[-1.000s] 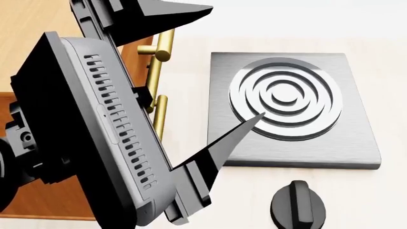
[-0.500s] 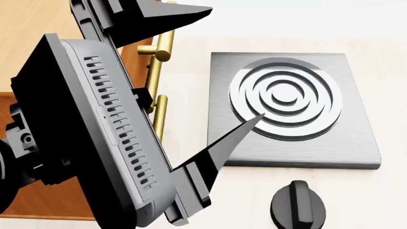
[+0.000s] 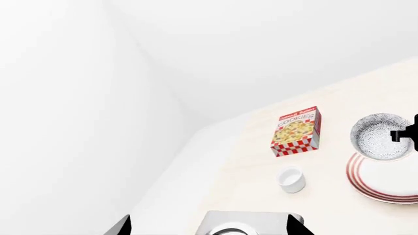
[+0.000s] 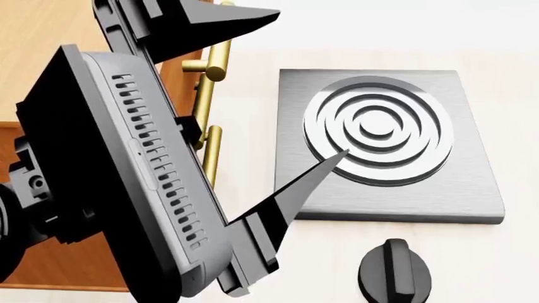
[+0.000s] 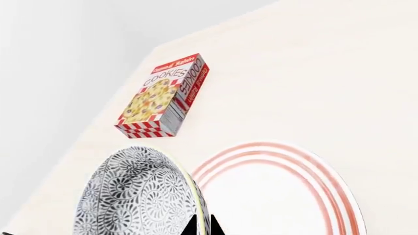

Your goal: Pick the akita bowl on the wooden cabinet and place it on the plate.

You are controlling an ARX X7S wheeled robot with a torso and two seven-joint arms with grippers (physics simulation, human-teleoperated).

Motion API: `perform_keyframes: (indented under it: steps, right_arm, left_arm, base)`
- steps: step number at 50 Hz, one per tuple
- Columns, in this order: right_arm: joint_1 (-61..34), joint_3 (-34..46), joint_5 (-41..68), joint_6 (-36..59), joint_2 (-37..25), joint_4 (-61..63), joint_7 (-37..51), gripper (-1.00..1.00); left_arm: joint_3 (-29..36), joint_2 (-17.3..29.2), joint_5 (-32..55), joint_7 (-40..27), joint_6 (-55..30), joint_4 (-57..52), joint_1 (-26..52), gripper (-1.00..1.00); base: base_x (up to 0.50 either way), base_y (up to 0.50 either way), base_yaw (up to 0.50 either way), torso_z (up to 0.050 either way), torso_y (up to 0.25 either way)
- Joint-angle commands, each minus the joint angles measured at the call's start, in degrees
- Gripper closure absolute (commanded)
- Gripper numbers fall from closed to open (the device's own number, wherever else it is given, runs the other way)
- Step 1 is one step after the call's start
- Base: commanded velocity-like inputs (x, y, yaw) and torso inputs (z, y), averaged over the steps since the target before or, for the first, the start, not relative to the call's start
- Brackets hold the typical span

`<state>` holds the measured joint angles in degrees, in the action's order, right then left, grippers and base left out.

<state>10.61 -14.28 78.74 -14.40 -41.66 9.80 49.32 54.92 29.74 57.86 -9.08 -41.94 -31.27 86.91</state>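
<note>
Between the right gripper's (image 5: 203,226) dark fingertips sat the rim of the akita bowl (image 5: 137,196), pinched edge-on and hanging tilted beside the plate (image 5: 287,196), above its edge rather than its middle. Released there, the bowl would likely tip off the red-ringed rim toward the cookie box (image 5: 163,95). Near the wooden cabinet (image 4: 38,38), the left gripper (image 4: 261,95) stood spread and empty.
</note>
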Motion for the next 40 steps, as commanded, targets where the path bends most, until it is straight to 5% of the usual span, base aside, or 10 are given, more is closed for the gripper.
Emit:
perform_keyframes:
  steps: [1, 40]
  right_arm:
    - [0.3, -0.8, -1.1, 0.0, 0.1, -0.2, -0.6, 1.0]
    - [-1.0, 1.0, -4.0, 0.9, 1.1, -3.6, 0.4, 1.0]
  left_arm:
    - [0.1, 0.1, 0.0, -0.2, 0.0, -0.2, -0.1, -1.0]
    - [-0.1, 0.5, 0.0, -0.2, 0.7, 0.0, -0.6, -1.0]
  base:
    - [0.0, 0.0, 0.0, 0.0, 0.01]
    - [0.0, 0.0, 0.0, 0.0, 0.0]
